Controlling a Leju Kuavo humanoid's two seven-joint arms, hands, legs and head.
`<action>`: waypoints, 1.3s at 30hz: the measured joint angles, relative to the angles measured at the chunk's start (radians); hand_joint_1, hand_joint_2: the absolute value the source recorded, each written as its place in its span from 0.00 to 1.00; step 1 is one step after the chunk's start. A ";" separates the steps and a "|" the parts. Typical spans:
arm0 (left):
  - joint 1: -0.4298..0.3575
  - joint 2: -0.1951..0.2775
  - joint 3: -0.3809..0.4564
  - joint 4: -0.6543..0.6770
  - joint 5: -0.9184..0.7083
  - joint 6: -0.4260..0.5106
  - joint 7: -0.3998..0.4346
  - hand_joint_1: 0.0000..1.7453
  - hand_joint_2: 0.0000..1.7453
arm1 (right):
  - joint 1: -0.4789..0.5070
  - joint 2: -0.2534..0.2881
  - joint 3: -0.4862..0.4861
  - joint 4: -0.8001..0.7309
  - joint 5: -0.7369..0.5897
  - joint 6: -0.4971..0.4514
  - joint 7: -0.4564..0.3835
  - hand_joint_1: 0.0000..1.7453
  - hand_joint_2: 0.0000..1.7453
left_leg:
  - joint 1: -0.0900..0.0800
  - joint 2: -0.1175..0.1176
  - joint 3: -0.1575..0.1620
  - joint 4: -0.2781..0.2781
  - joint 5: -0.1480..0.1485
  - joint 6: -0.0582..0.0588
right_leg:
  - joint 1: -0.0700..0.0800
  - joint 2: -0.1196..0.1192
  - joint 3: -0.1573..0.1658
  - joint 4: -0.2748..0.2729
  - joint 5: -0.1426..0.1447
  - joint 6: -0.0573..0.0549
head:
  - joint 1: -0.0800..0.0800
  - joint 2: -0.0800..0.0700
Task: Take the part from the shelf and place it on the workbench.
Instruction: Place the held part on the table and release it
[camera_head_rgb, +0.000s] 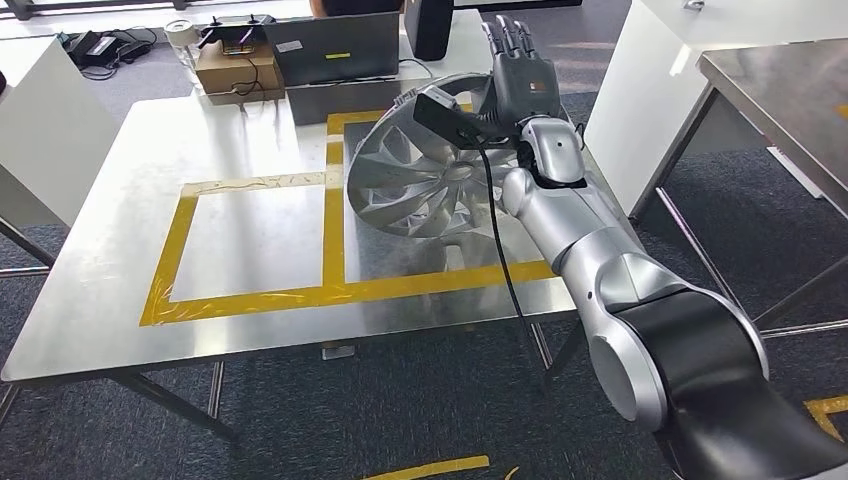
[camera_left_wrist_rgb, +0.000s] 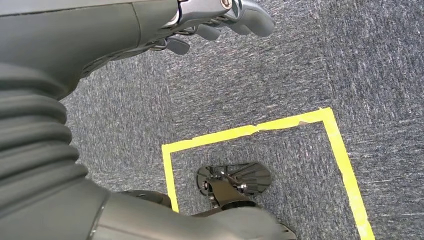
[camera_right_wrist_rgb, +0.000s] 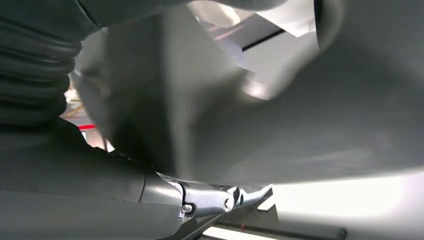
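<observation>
The part (camera_head_rgb: 420, 185) is a silver spoked wheel cover. It stands tilted over the right yellow-taped square (camera_head_rgb: 340, 200) of the steel workbench (camera_head_rgb: 110, 220), its lower rim at or near the tabletop. My right hand (camera_head_rgb: 520, 80) is open at its upper far rim, fingers stretched straight past the edge. In the right wrist view the part's grey surface (camera_right_wrist_rgb: 300, 115) lies blurred against the hand, and the thumb (camera_right_wrist_rgb: 220, 200) shows beside it. My left hand (camera_left_wrist_rgb: 215, 22) hangs over grey carpet, fingers loosely apart and holding nothing.
A cardboard box (camera_head_rgb: 238, 72) and a grey laptop (camera_head_rgb: 335, 48) sit at the workbench's far edge. A white cabinet (camera_head_rgb: 650, 90) and another steel table (camera_head_rgb: 790, 90) stand to the right, a white unit (camera_head_rgb: 40, 120) to the left. Yellow tape (camera_left_wrist_rgb: 260, 130) marks the floor.
</observation>
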 joint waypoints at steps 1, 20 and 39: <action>0.000 0.000 0.000 0.000 0.000 0.000 0.000 0.00 0.00 | 0.000 0.000 0.000 0.000 0.000 0.000 0.000 0.00 0.00 | 0.000 0.000 0.000 0.000 0.000 0.000 | 0.000 0.000 0.000 0.000 0.000 0.000 | 0.000 0.000; -0.011 -0.002 0.000 0.000 0.003 -0.015 0.006 0.00 0.00 | 0.002 0.055 0.000 0.000 0.009 -0.020 -0.001 0.00 0.00 | 0.000 -0.001 -0.002 0.000 0.000 0.000 | 0.000 -0.001 -0.002 0.000 0.000 0.000 | 0.000 0.000; -0.017 -0.001 0.000 0.000 0.020 -0.039 -0.034 0.00 0.00 | 0.017 0.056 -0.017 0.000 -0.007 -0.031 -0.024 0.00 0.00 | -0.002 -0.001 -0.003 0.001 -0.001 0.001 | -0.003 -0.001 -0.003 -0.001 0.000 0.001 | 0.000 0.000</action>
